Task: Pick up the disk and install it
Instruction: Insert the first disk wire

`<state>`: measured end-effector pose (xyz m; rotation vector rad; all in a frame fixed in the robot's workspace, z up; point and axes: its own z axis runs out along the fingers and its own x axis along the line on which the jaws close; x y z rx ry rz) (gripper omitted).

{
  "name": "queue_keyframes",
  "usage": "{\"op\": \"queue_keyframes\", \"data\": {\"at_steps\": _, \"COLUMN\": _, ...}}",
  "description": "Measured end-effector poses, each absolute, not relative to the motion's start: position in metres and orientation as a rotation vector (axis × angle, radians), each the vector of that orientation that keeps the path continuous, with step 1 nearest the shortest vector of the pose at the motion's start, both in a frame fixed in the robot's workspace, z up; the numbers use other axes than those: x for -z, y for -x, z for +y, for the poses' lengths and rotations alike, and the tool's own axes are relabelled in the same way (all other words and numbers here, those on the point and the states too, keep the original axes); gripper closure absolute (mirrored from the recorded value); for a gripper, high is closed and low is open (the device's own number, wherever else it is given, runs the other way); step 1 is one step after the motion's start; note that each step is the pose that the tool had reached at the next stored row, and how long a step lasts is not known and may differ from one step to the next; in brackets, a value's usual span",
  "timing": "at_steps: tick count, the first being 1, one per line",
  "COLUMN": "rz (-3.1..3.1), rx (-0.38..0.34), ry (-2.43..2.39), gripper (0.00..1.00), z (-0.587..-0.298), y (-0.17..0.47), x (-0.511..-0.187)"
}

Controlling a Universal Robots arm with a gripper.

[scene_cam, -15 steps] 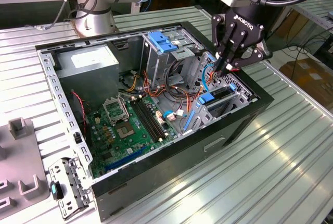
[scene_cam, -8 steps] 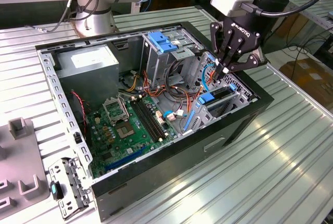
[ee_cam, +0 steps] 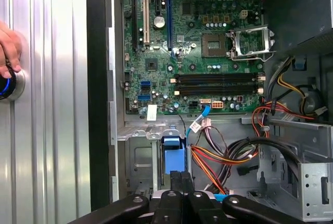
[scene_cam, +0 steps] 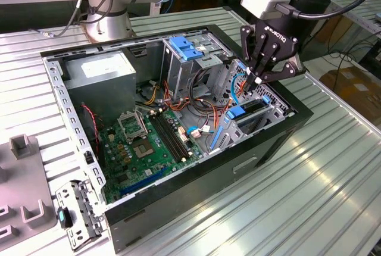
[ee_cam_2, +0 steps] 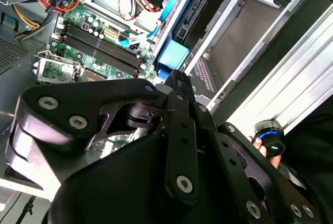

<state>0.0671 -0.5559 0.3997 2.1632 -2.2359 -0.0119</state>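
The open computer case lies on its side on a ribbed metal table. The disk sits edge-up in the drive bay at the case's end on the exterior view's right. Its blue carrier end shows there, and also in both wrist views. My gripper hangs just above that bay, shut, with nothing between its fingers. In the first wrist view its black fingers lie pressed together directly over the blue carrier. The second wrist view shows the gripper right next to that blue end.
The green motherboard fills the case floor, with a grey power-supply box at the back. A tall metal cage with a blue latch stands beside my gripper. Orange and red cables run near the bay. A hand rests on a blue-ringed button outside the case.
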Motion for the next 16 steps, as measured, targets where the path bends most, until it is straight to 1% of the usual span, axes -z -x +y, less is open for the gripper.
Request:
{"op": "queue_keyframes", "data": {"at_steps": 5, "rz": -2.235, "rx": 0.01, "ry": -2.162, "gripper": 0.89, "z": -0.556, "y": -0.068, "x": -0.4}}
{"op": "queue_keyframes", "data": {"at_steps": 11, "rz": -2.235, "rx": 0.01, "ry": -2.162, "gripper": 0.89, "z": -0.556, "y": -0.092, "x": -0.4}}
{"op": "queue_keyframes", "data": {"at_steps": 16, "rz": -2.165, "rx": 0.008, "ry": -2.232, "gripper": 0.89, "z": -0.556, "y": -0.093, "x": -0.401}}
